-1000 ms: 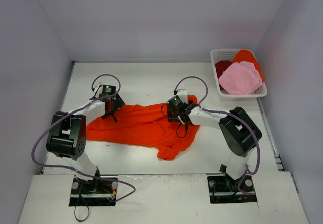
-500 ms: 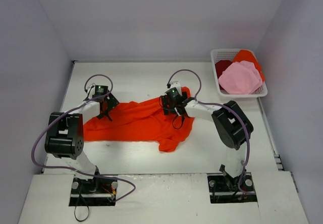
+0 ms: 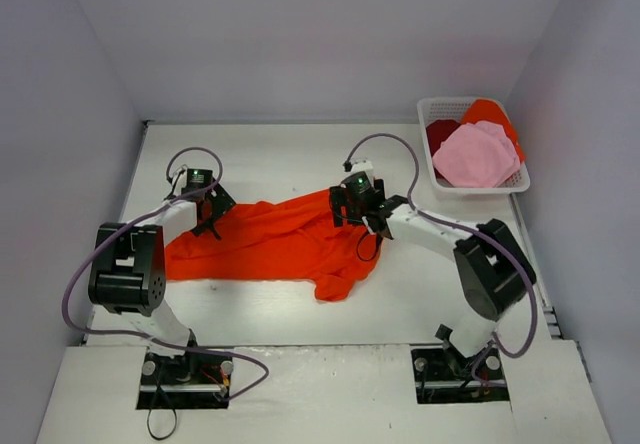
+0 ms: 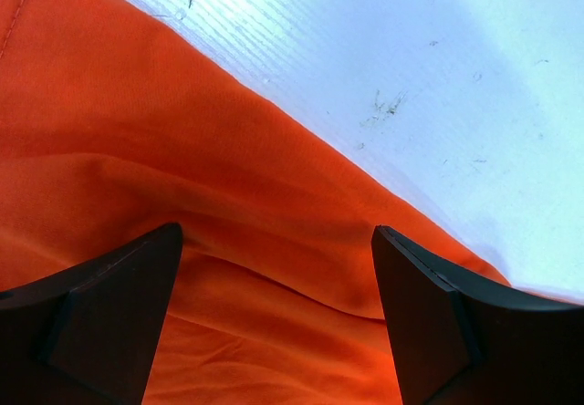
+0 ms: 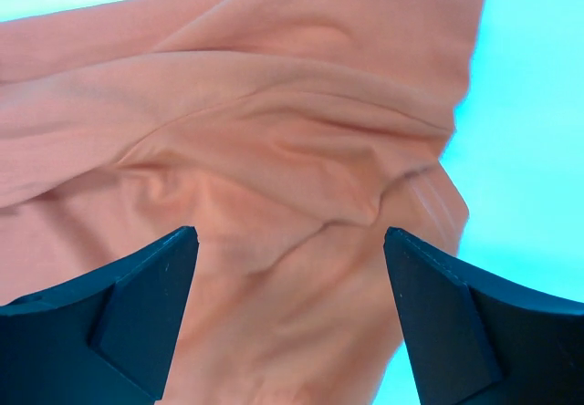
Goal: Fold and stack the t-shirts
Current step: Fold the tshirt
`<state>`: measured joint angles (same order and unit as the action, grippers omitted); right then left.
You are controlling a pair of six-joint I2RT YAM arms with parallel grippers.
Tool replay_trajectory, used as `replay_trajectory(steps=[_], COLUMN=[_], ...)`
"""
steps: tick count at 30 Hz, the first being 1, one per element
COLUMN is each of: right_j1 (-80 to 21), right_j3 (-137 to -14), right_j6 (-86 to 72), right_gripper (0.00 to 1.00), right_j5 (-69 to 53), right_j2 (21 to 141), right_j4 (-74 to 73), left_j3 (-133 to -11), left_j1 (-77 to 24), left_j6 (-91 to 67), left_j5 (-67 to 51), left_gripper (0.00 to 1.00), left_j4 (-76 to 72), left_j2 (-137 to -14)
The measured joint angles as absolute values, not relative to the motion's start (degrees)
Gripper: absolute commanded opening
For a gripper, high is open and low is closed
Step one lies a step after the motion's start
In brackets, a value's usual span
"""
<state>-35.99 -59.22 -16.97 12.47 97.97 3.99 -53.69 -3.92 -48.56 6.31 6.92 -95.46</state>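
A large bright orange-red t-shirt [image 3: 270, 244] lies crumpled and spread across the middle of the white table [image 3: 300, 154]. My left gripper [image 3: 208, 218] is open over the shirt's far left edge. In the left wrist view the cloth [image 4: 182, 177] fills the gap between the spread fingers [image 4: 119, 305] of the left gripper [image 4: 278, 241]. My right gripper [image 3: 352, 214] is open over the shirt's far right part. In the right wrist view the right gripper [image 5: 290, 241] hangs above wrinkled cloth [image 5: 274, 150] that looks pale salmon. Neither gripper holds anything.
A white lattice basket [image 3: 480, 189] stands at the far right and holds a light pink shirt [image 3: 475, 154], a dark red one [image 3: 440, 132] and an orange one [image 3: 490, 112]. Grey walls close in the table on three sides.
The shirt has slid left and towards the back. The left gripper moved a little left. The right gripper moved back, then right, and the raised far right corner of the shirt has dropped.
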Motion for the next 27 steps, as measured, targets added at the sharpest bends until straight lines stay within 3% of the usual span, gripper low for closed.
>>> replay_trajectory(steps=[8,18,27], right_j1=[-40.2,-45.3,-47.0], right_j3=[-55.6,-53.5,-51.0], right_j6=[-21.8,-27.2,-30.2], right_gripper=[0.80,0.79,0.79], right_j5=[11.9,9.9,11.1], right_j2=[90.3,99.0,98.7], right_j4=[2.4,3.7,7.6], left_j3=[-57.5,-59.2,-59.7], left_j1=[-3.8,-3.7,-3.7], left_j6=[-48.6,-48.4,-48.4], left_j5=[6.2,6.3,6.5], left_gripper=[0.80,0.80,0.80], left_j4=[7.5,7.8,7.8], left_j2=[-96.1,-97.1,-100.3])
